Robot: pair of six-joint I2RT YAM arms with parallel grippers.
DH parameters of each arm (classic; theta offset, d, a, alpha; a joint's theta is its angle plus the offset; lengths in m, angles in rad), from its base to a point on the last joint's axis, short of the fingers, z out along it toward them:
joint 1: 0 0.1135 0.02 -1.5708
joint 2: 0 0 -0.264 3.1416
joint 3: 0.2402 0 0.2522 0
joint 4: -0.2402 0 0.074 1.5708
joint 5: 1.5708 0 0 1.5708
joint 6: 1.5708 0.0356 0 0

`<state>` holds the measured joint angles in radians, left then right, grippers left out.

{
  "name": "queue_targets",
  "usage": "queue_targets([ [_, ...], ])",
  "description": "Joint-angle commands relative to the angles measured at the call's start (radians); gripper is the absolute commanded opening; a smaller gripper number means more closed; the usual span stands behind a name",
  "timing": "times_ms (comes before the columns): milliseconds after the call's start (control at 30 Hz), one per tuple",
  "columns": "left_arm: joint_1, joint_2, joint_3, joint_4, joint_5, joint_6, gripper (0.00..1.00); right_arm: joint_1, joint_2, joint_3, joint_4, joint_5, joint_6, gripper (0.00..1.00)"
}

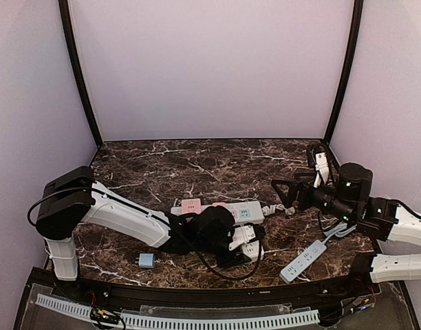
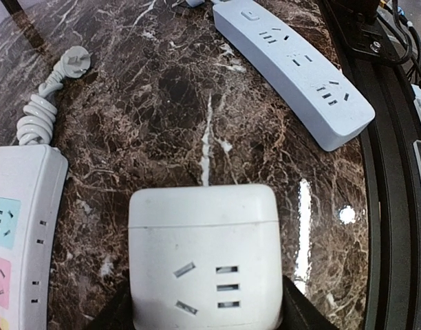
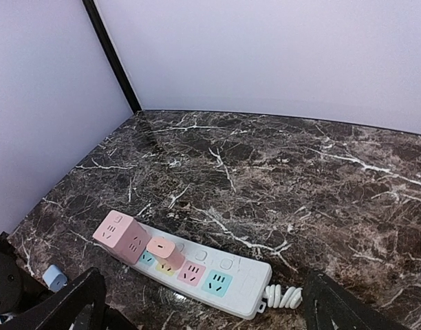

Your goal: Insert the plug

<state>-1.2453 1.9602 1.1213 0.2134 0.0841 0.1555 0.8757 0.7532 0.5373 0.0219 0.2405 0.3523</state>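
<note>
I have the white cube adapter (image 2: 203,261) between the fingers (image 2: 298,311) of the left pincer (image 2: 209,309), with its socket face turned up at my wrist camera. The dark pads lie against both its sides, so I read the pincer as narrow and gripping the cube. It sits low over the marble table (image 2: 162,103); I cannot tell whether it touches.

Close on this pincer's left side lies the multi-coloured power strip (image 2: 21,227). Its coiled white cord (image 2: 35,120) and loose plug (image 2: 73,63) lie farther ahead on the same side. Ahead and to the pincer's right, well apart from the cube, lies a pale blue-grey power strip (image 2: 293,69).

My right pincer (image 3: 203,292) stands wide with nothing between its fingers. Just ahead of it lies the coloured strip, carrying a pink cube (image 3: 121,237) and a smaller pink adapter (image 3: 166,253). Off to that pincer's left, a small blue cube (image 3: 56,277) sits on the table.
</note>
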Motion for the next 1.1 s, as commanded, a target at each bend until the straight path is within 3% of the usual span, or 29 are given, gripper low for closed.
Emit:
queue_targets([
  [0,0.008,-0.118,-0.114,0.202,-0.048,0.107,0.33,-0.007,-0.014,0.045,-0.087,-0.018,0.132,0.99],
  [333,0.061,-0.204,-0.34,0.643,-0.005,0.267,0.3,-0.007,-0.016,0.146,-0.299,-0.207,0.283,0.99],
  [533,0.085,-0.208,-0.433,0.876,0.026,0.318,0.29,-0.007,0.077,0.231,-0.451,-0.264,0.323,0.99],
  [867,0.113,-0.25,-0.545,1.067,0.049,0.313,0.28,-0.006,0.263,0.299,-0.453,-0.476,0.393,0.99],
  [1067,0.126,-0.284,-0.574,1.081,0.076,0.294,0.28,0.028,0.373,0.333,-0.397,-0.54,0.392,0.99],
])
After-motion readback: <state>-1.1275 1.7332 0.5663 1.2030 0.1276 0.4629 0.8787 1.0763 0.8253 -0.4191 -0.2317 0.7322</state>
